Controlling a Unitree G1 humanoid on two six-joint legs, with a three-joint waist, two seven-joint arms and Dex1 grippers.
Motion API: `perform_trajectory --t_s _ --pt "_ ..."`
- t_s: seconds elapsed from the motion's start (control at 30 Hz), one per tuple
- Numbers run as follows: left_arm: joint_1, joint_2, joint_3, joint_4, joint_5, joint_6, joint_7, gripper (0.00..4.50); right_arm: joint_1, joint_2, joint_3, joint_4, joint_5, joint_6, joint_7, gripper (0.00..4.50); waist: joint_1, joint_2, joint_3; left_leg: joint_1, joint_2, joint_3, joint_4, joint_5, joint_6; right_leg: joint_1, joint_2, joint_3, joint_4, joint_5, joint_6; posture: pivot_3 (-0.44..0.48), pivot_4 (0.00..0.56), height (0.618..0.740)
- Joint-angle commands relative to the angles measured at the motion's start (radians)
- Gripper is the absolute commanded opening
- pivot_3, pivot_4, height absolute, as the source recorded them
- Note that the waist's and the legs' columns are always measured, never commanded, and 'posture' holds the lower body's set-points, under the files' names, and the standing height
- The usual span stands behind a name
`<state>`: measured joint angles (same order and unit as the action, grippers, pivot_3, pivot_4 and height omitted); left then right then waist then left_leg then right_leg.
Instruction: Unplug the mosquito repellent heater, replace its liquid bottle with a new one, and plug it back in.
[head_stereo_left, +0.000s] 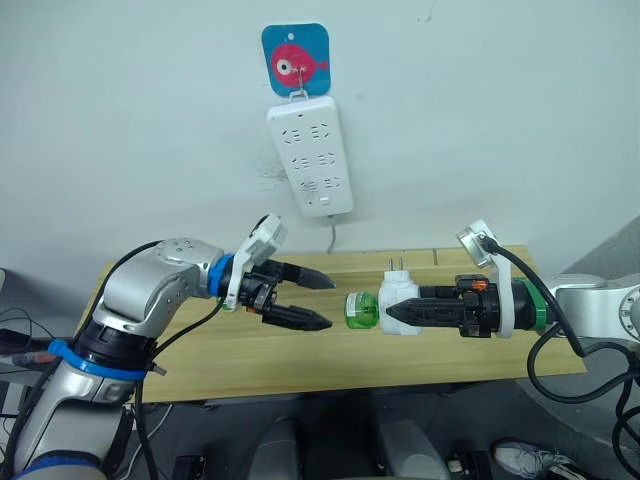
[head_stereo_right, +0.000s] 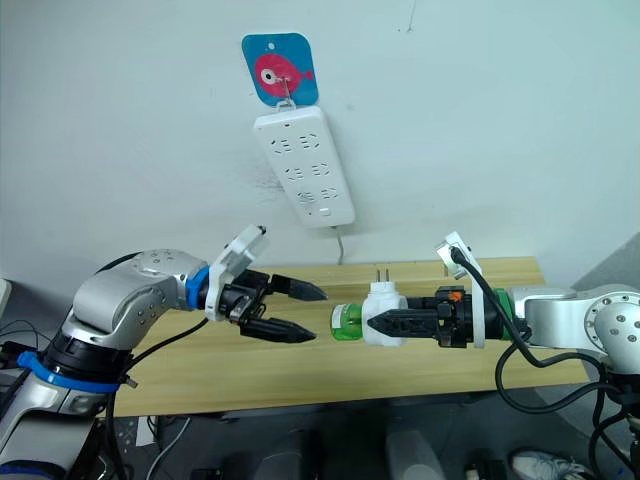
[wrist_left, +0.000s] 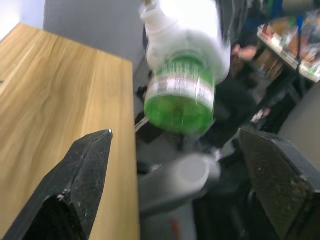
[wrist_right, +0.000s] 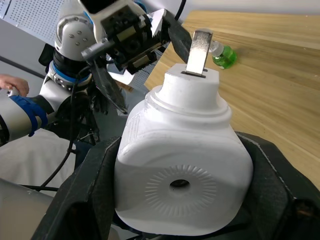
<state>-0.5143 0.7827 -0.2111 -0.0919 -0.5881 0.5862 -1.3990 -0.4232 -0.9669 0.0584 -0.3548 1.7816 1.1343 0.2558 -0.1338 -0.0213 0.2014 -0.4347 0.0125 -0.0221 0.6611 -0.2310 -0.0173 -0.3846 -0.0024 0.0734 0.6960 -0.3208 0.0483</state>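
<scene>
1. in front of me, a white wall carries the power strip (head_stereo_left: 310, 156) at upper centre of the frame, above the wooden table (head_stereo_left: 250, 350).
2. my right gripper (head_stereo_left: 392, 312) clamps the mosquito repellent heater (head_stereo_left: 399, 304) at centre frame, unplugged, green bottle (head_stereo_left: 361, 310) aimed at my left gripper (head_stereo_left: 318, 300).
3. my left fingers stand wide, empty, probably ready to twist that bottle off.
4. a second green bottle (wrist_right: 223, 55) lies on the table, visible beside the prongs.

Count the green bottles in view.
2. One bottle sits in the mosquito repellent heater held by the right gripper; another bottle lies on the table. More may be hidden.
</scene>
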Motion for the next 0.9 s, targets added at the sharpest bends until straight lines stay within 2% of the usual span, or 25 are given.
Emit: perform_trajectory --t_s 0.03,0.13,0.23,0.33,0.67,0.77,0.9 --pt "0.068 -0.045 0.007 0.002 0.128 -0.288 0.009 4.17 -0.008 0.002 -0.037 -0.014 0.024 -0.006 0.001 3.04 0.003 0.0 0.0 0.0 0.0 0.0 0.0 0.0 0.0 0.0 0.0 0.0 0.0 0.0 0.0 -0.184 0.173 0.74" --pt "0.141 -0.184 0.067 0.017 0.188 -0.591 0.097 4.17 -0.009 0.007 -0.037 -0.01 0.035 -0.01 -0.008 3.04 0.012 0.0 0.0 0.0 -0.001 0.0 0.001 0.0 0.0 0.0 -0.002 0.0 0.0 0.0 0.0 -0.186 0.171 0.74" --pt "0.185 -0.267 0.091 0.009 0.204 -0.757 0.123 4.17 -0.012 0.013 -0.036 0.001 0.064 -0.017 -0.03 3.04 0.022 0.0 0.0 -0.001 -0.001 0.001 0.002 0.0 0.0 0.001 -0.004 0.0 -0.001 0.0 0.0 -0.187 0.172 0.74" --pt "0.207 -0.296 0.085 -0.001 0.209 -0.842 0.123 4.17 -0.012 0.018 -0.034 0.018 0.098 -0.025 -0.06 3.04 0.022 0.0 0.0 0.0 -0.001 0.001 0.002 0.0 0.0 0.001 -0.003 0.0 0.0 0.0 0.0 -0.187 0.172 0.74" --pt "0.17 -0.337 0.046 0.056 0.248 -0.93 0.138 4.17 -0.015 0.02 -0.029 0.027 0.139 -0.025 -0.096 3.04 0.02 0.0 0.0 0.0 -0.001 0.001 0.002 0.0 0.0 0.001 -0.001 -0.001 0.001 0.0 0.0 -0.188 0.174 0.74" --pt "0.159 -0.348 0.04 0.071 0.253 -0.941 0.141 3.59 -0.014 0.021 -0.027 0.021 0.14 -0.024 -0.1 3.04 0.02 0.0 0.0 0.0 -0.001 0.001 0.002 0.0 0.0 0.001 -0.001 0.0 0.001 0.0 0.0 -0.19 0.175 0.74" --pt "0.153 -0.346 0.04 0.068 0.245 -0.947 0.131 2.42 -0.01 0.021 -0.028 0.016 0.141 -0.026 -0.102 3.04 0.019 0.0 0.0 0.0 -0.001 0.0 0.002 0.0 0.0 0.001 -0.001 -0.001 0.001 0.0 0.0 -0.192 0.176 0.74"
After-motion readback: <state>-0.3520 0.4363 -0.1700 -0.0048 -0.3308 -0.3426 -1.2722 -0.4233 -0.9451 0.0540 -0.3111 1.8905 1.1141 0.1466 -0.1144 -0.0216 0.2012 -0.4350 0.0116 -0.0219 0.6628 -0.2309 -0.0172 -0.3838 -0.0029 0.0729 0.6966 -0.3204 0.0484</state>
